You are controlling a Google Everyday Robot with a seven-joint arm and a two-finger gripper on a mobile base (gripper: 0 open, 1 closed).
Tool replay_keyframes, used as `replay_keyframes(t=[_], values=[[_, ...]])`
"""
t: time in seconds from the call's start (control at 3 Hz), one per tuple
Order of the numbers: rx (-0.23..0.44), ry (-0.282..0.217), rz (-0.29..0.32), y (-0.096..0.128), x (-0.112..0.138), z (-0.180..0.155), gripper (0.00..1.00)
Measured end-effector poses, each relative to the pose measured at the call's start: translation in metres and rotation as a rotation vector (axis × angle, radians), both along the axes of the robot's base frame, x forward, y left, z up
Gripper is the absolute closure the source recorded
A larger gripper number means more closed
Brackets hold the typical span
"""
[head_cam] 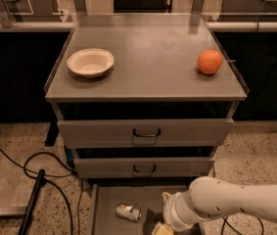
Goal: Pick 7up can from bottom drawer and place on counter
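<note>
The 7up can [128, 212], small, dented and silver-white, lies on its side on the floor of the open bottom drawer [109, 199], left of middle. My white arm comes in from the right at the bottom of the view. My gripper [161, 227] hangs over the drawer at the bottom edge, a little right of the can and apart from it. Only the pale top of the gripper shows. The grey counter [152, 58] on top of the cabinet holds a white bowl and an orange.
A white bowl [90, 62] sits on the counter's left side and an orange [210, 61] on its right. Two upper drawers with black handles [146, 132] are shut. Black cables [40, 173] run over the speckled floor at the left.
</note>
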State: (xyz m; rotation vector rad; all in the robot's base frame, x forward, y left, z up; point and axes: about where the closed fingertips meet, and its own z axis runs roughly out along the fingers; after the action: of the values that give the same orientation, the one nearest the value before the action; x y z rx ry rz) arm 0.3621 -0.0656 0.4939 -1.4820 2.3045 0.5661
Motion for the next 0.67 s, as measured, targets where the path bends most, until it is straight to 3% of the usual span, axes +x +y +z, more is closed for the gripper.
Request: replay_keyframes(t=[0.33,0.67], values=[[0.013,0.029,0.002,0.0049,0.0060,-0.0451,0.00],[0.013,0.029,0.002,0.0049,0.0060,-0.0451,0.00]])
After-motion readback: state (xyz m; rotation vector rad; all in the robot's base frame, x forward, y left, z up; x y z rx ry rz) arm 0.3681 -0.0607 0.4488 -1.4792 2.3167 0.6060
